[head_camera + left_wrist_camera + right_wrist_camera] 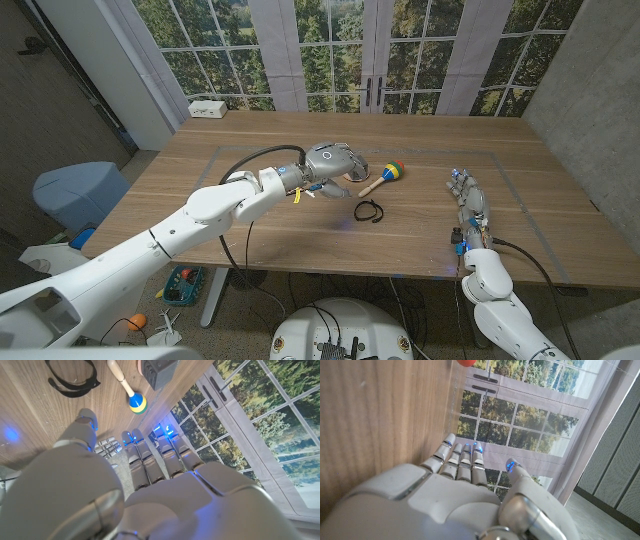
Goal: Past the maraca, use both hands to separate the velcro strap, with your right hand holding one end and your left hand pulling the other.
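**Left hand over mid-table, strap lying loose beside it**

While the black velcro strap (370,210) lies in a loose loop on the bare wood, the left hand (330,165) hangs above the table with its fingers (142,457) extended side by side and holding nothing. The strap sits just off the thumb side of those fingers, apart from them. The wooden-handled maraca with a blue, yellow and red head (383,178) lies just beyond the fingertips, near the strap but not touching it.

The right hand (472,210) stands near the table's right side, its fingers (462,460) straight and together, empty, well apart from the strap, with open wood between.

The brown plank-grain wooden table (250,130) reaches back to tall paned windows (330,50) showing trees. A white box (209,108) sits at the far left corner.
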`<state>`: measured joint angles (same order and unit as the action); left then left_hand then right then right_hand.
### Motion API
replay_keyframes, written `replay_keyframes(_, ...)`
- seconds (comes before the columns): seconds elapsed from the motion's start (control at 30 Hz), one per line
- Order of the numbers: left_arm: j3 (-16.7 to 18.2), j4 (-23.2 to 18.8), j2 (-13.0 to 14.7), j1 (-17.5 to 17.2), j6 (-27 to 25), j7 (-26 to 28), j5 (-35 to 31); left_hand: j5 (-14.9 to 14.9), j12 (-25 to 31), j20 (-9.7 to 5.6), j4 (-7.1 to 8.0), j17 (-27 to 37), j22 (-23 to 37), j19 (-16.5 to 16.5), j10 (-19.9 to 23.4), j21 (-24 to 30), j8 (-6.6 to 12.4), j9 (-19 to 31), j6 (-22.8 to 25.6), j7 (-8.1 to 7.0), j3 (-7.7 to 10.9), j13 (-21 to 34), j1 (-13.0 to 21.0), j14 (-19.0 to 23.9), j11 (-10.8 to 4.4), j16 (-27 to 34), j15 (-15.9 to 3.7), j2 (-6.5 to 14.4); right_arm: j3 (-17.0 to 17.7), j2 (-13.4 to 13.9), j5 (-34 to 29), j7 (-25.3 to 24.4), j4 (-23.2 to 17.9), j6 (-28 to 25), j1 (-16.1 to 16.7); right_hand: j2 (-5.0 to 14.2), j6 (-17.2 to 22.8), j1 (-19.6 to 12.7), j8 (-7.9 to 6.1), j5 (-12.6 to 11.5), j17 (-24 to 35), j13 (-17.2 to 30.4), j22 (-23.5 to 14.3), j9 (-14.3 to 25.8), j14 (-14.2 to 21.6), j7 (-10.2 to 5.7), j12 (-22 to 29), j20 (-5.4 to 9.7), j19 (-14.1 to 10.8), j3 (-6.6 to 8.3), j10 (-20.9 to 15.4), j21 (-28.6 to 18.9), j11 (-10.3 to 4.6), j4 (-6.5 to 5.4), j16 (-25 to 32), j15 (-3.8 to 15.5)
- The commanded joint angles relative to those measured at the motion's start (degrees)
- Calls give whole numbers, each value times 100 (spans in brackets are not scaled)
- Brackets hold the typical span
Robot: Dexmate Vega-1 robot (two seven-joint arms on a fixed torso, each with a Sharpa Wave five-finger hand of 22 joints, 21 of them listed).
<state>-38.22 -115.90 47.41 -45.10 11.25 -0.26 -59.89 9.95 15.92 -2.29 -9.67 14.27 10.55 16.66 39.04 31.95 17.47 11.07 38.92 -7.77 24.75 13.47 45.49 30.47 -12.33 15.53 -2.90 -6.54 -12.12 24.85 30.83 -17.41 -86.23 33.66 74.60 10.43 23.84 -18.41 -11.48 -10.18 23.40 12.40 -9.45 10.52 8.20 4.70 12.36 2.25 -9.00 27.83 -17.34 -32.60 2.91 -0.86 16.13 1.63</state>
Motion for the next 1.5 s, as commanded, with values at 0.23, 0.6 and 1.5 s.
replay_keyframes(0.23,-227,195,-100,82,101,-89,-119,4,102,18,18,80,38,27,161,-8,59,34,173,19,-41,66,97,-4,-12,101,-975,153,13,-2,91,75,107,23,-10,-9,59,-9,2,9,11,7,-29,32,42,15,21,11,-79,-11,-52,33,-24,5,34,-15)
replay_keyframes(0.6,-338,127,-154,-28,-173,-50,-490,13,347,14,26,271,57,47,677,-25,237,64,544,94,-206,259,179,137,-7,317,-986,264,35,32,140,123,115,37,35,-5,66,0,5,7,9,8,-30,33,39,13,21,12,-92,-12,-63,65,-15,11,36,-21)
replay_keyframes(1.5,-687,258,-410,-132,-800,-46,-1038,39,652,25,42,668,97,121,1296,14,551,102,1017,252,-438,617,257,463,-9,728,-1011,406,95,123,327,330,197,41,74,-2,94,14,2,6,4,9,-32,33,40,8,20,6,-116,-11,-82,126,-26,22,42,-15)
